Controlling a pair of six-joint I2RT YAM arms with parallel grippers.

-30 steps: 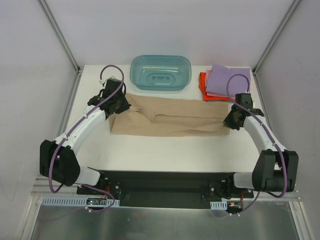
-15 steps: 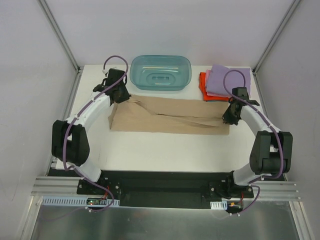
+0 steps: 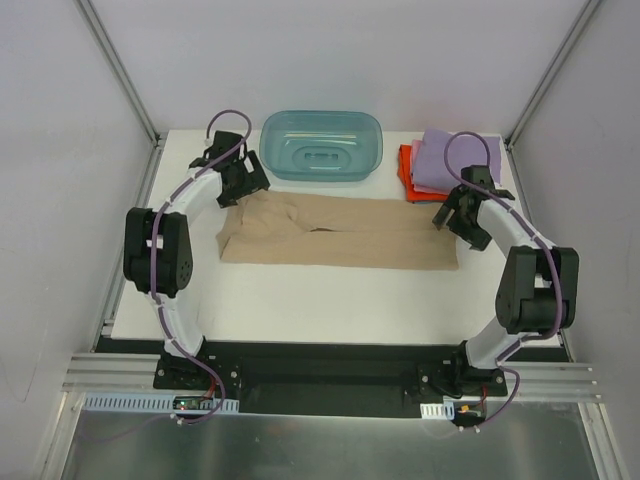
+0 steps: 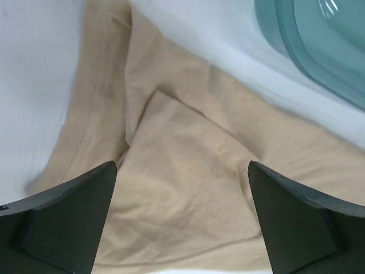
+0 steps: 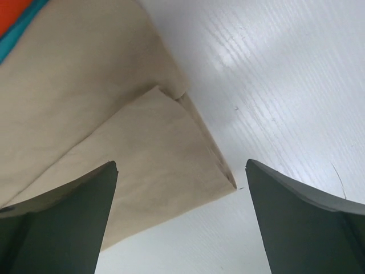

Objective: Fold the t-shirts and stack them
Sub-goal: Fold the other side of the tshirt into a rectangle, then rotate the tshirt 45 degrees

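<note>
A tan-beige t-shirt (image 3: 340, 238) lies folded lengthwise into a long band across the middle of the white table (image 3: 330, 305). My left gripper (image 3: 243, 184) stands open just above its far left corner, where the wrist view shows a folded sleeve flap (image 4: 182, 171) and nothing between the fingers. At the far right corner my right gripper (image 3: 456, 213) is open too, over the doubled cloth edge (image 5: 142, 148). Folded t-shirts are stacked at the back right: lilac (image 3: 445, 160) on top, orange-red (image 3: 408, 176) below, with a teal edge (image 5: 17, 34) showing in the right wrist view.
A translucent teal plastic tub (image 3: 321, 145) stands at the back centre, close behind the tan shirt and next to my left gripper; its rim (image 4: 319, 51) shows in the left wrist view. Grey walls enclose the table on three sides.
Both grippers opened over the tan shirt and let go. The shirt still lies as a folded band.
</note>
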